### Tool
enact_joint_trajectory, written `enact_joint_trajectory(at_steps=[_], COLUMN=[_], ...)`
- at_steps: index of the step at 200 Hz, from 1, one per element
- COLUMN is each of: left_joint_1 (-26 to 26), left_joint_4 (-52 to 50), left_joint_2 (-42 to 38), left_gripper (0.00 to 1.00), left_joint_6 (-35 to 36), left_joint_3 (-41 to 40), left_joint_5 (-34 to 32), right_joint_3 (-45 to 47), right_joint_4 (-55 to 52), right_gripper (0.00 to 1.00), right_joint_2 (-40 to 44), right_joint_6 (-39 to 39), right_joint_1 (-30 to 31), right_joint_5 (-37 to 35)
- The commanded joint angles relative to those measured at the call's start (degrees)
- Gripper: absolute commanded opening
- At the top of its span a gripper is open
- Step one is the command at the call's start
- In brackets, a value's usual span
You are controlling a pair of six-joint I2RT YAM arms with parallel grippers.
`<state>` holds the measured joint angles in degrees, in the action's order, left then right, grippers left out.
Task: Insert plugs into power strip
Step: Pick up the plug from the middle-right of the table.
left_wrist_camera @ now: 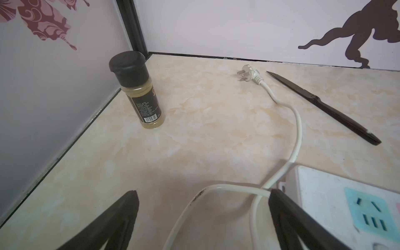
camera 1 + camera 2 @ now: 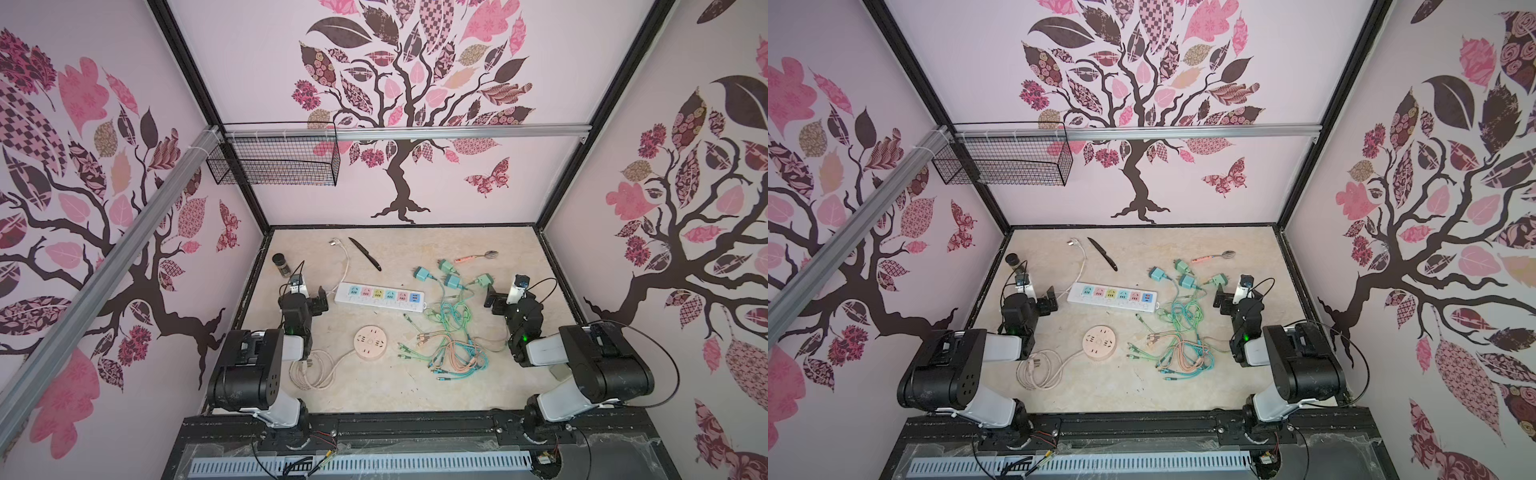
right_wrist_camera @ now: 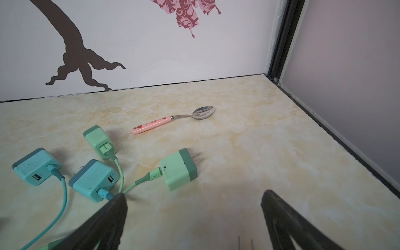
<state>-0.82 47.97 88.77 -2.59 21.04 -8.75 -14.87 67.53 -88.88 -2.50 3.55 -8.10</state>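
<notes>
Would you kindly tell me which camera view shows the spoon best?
The right wrist view: the spoon lies close and whole, with its pink handle and metal bowl clear. Both top views show the spoon whole but tiny. The left wrist view does not show it.

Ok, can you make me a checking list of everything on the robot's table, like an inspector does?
Surface: marbled beige tabletop, no spills seen.
Job's things: power strip with all six sockets free; four plugs seen lying loose near the right pincer.
Clutter: spice jar, black knife, spoon, round socket disc.
Grippers: left pincer open, empty; right pincer open, empty.
Cables: braided cables tangled in a heap; strip's white cord not plugged in; disc's beige cord coiled.
Surroundings: tree-print walls, wire basket on the back rail.
</notes>
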Motion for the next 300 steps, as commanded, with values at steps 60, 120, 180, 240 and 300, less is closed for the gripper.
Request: enact_joint_trajectory(at_steps=[60, 120, 180, 240, 300], left_joint_1=[0.2, 0.1, 0.1, 0.3, 6.0], left_joint_4=[1.6, 1.6, 1.7, 2.3, -15.6], left_joint_2=[0.5, 0.6, 0.6, 0.4, -9.2], left_gripper=[0.98, 0.98, 0.98, 0.98, 0.97], left_joint_6=[0.0, 0.0, 0.0, 0.4, 1.9], left_joint_3=[1.1, 1.1, 1.1, 0.9, 5.9], left_joint_5=[-0.3, -0.3, -0.3, -0.5, -9.7], right_joint_3=[-1.3, -1.3, -1.3, -0.9, -4.5], right_joint_4=[0.2, 0.1, 0.1, 0.8, -14.9], right_gripper=[1.00, 1.00, 1.00, 1.00, 1.00], right_joint_2=[-1.2, -1.2, -1.2, -0.9, 10.5], right_joint_6=[0.7, 0.7, 0.7, 0.9, -0.6], right_joint_1=[-0.3, -0.3, -0.4, -0.2, -0.1], right_joint_5=[0.1, 0.1, 0.0, 0.1, -4.2])
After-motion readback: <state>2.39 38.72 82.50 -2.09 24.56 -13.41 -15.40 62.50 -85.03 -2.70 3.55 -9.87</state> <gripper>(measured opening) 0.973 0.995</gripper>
